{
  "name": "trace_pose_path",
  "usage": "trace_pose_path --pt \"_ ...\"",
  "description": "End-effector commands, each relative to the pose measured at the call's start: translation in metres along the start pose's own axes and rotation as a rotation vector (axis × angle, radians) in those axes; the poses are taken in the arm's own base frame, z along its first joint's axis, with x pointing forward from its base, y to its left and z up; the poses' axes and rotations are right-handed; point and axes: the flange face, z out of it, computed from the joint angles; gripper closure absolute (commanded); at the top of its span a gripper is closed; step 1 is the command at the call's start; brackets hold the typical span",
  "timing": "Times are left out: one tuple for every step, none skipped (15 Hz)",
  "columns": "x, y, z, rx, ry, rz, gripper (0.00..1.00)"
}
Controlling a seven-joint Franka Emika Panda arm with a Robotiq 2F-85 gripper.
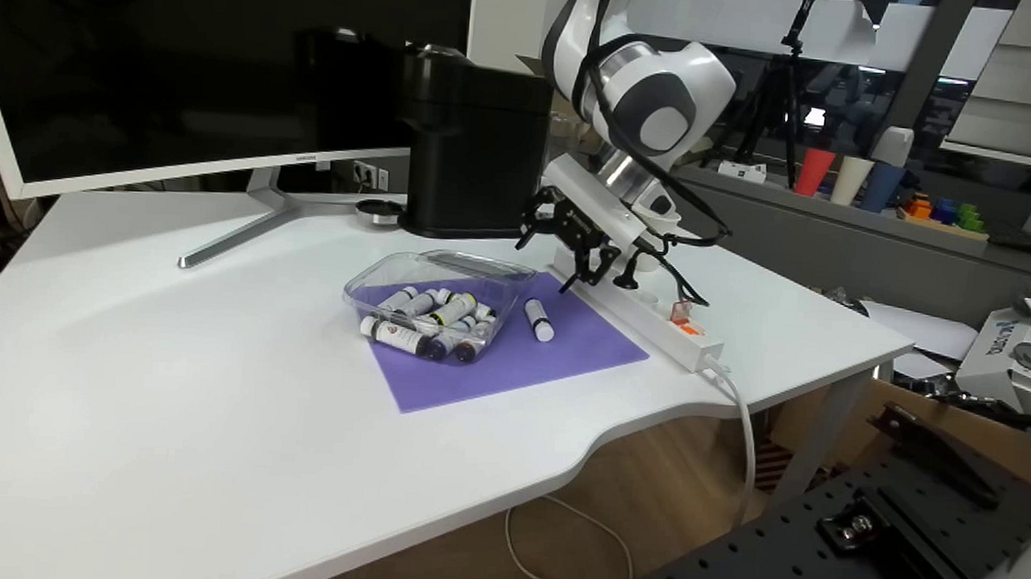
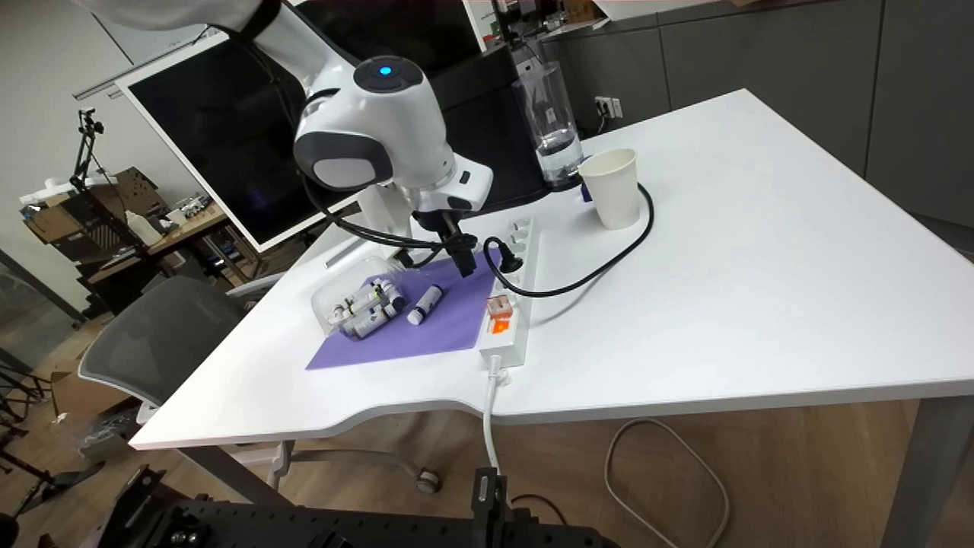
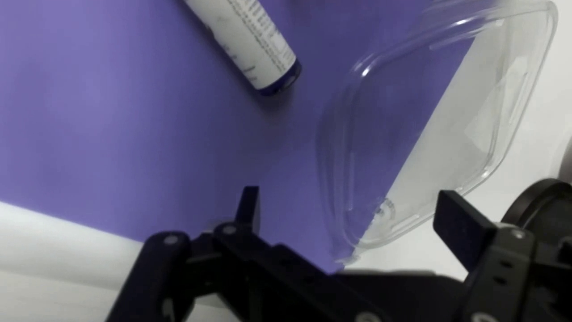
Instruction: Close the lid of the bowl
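The bowl is a clear plastic container [image 1: 366,283] holding several small white-labelled bottles [image 1: 453,308]; it also shows in an exterior view [image 2: 323,304]. Its clear lid [image 1: 481,265] stands open on the side toward the gripper. In the wrist view the clear rounded lid [image 3: 402,134] lies over the mat's edge, just beyond the fingers. My gripper [image 1: 543,264] is open and empty, above the mat beside the lid. In the wrist view the gripper [image 3: 348,194] has its fingers wide apart, with the lid's corner between them in the picture. I cannot tell whether they touch it.
A loose bottle [image 1: 539,319] lies on the purple mat [image 1: 565,354]. A white power strip [image 1: 646,318] with cables runs along the mat. A black machine [image 1: 479,146] and a monitor [image 1: 210,53] stand behind. A paper cup [image 2: 612,186] stands past the strip.
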Motion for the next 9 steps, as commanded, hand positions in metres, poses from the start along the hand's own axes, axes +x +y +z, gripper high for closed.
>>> trace_pose_path --pt "0.011 -0.014 0.013 0.048 -0.018 -0.034 0.00" --pt "0.011 -0.017 0.016 0.055 -0.023 -0.043 0.00" --pt "0.011 -0.019 0.019 0.062 -0.033 -0.050 0.00" --pt "0.011 -0.021 0.022 0.068 -0.041 -0.057 0.00" --pt "0.011 -0.023 0.024 0.074 -0.049 -0.062 0.00" --pt "0.011 -0.024 0.027 0.082 -0.059 -0.071 0.00" --pt "0.011 -0.025 0.029 0.096 -0.073 -0.087 0.00" --pt "0.010 -0.027 0.030 0.112 -0.088 -0.107 0.00" --pt "0.010 -0.028 0.031 0.128 -0.099 -0.129 0.00"
